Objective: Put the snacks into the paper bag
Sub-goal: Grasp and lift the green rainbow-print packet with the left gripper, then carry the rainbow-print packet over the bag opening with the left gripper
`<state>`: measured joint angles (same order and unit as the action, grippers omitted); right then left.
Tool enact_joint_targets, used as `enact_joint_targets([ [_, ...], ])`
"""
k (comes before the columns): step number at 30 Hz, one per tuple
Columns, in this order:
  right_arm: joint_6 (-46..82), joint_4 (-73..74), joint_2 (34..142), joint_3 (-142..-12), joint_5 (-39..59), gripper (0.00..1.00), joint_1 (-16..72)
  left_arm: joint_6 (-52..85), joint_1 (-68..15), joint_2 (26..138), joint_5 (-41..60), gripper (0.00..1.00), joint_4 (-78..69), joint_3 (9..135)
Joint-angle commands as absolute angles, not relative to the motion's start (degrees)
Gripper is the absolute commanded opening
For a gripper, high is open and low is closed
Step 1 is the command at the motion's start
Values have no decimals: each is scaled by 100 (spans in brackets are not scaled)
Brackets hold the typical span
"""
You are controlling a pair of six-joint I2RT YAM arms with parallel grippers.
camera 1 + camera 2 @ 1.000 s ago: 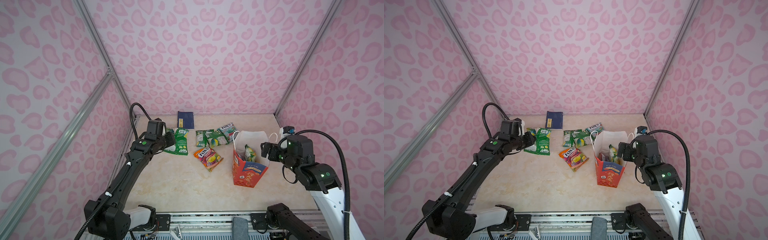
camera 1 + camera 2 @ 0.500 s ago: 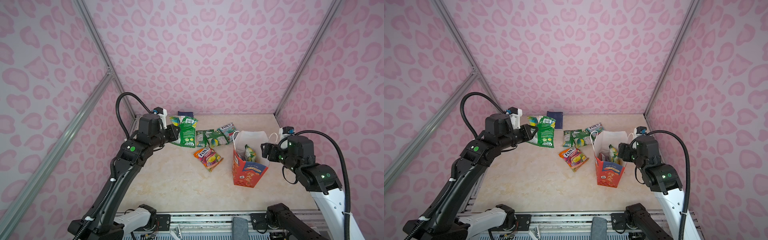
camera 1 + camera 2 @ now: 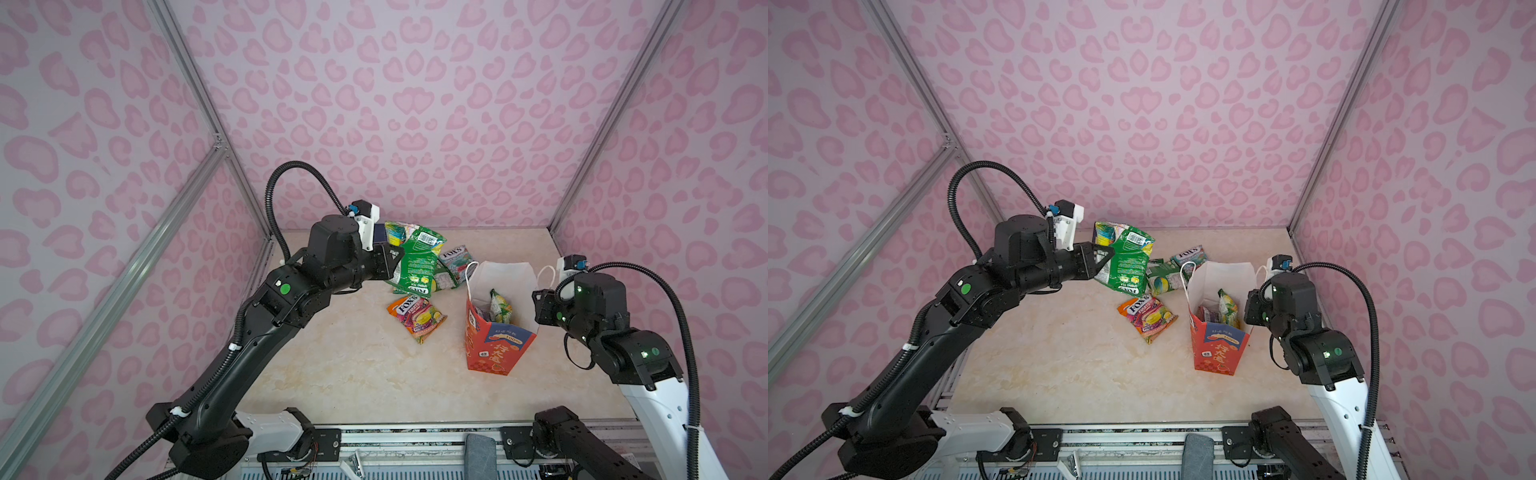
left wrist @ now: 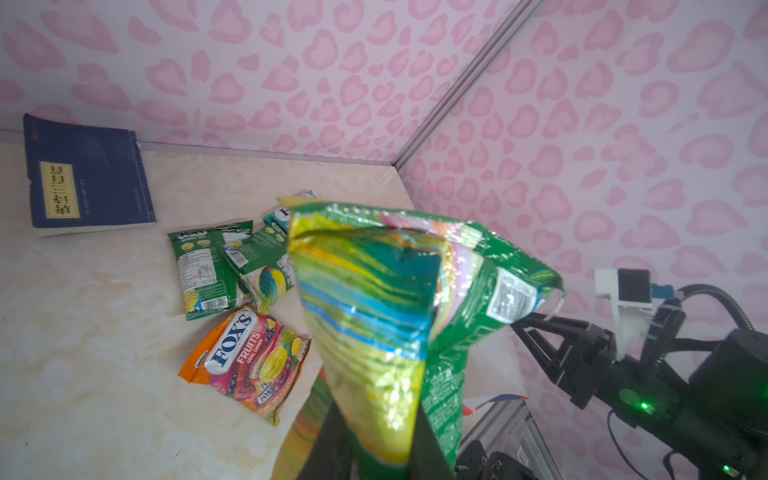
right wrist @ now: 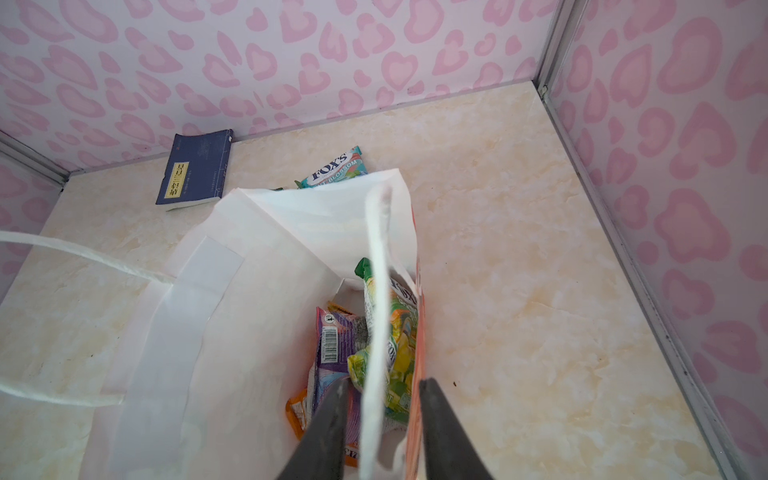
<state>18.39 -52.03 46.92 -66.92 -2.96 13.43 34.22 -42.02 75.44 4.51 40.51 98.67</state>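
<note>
**A:** Status of the left tool (image 3: 394, 261)?

**B:** Clamped on a green packet (image 3: 417, 266). It is held clear of the bench (image 3: 332, 365), near the loose packets (image 3: 453, 259) and short of the paper bag (image 3: 494, 349). Its striped side (image 4: 365, 299) rides in the same pinch.

**A:** Risk?

**B:** One glossy skin sits in a narrow grip. In my judgement the packet could slide out before it reaches the mouth.

**A:** Right tool (image 5: 384, 386)?

**B:** Jaws narrowed either side of the cord handle (image 5: 376, 291) at the bag's rim. Whether they pinch, I cannot tell.

**A:** Bag?

**B:** Upright, with several packets (image 5: 332, 353) inside and an orange packet (image 3: 415, 313) lying near it. It looks light, so a tug on that cord or a wide packet catching the rim could tip it.
</note>
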Motion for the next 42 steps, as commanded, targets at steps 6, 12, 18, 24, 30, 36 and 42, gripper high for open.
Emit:
enact_joint_targets([
  [6,1819,-5159,4600,-6623,-236,15,1345,3154,-5251,8392,5,16,3836,11164],
  [12,1808,-5171,4563,-6611,-210,6,1344,2845,-5958,9345,-235,16,4043,12292],
  [18,1802,-5186,4519,-6579,-196,0,1345,2769,-6170,10230,-458,16,4280,13198],
  [24,1774,-5178,4483,-6537,-173,0,1345,2846,-6235,10856,-564,16,4317,13648],
  [30,1775,-5146,4482,-6495,-123,0,1345,2882,-6344,11346,-677,16,4308,13887],
  [36,1767,-5124,4481,-6453,-105,0,1345,2943,-6410,11673,-839,15,4228,13957],
  [42,1774,-5113,4487,-6426,-97,0,1343,3055,-6439,11944,-1131,16,4216,13956],
])
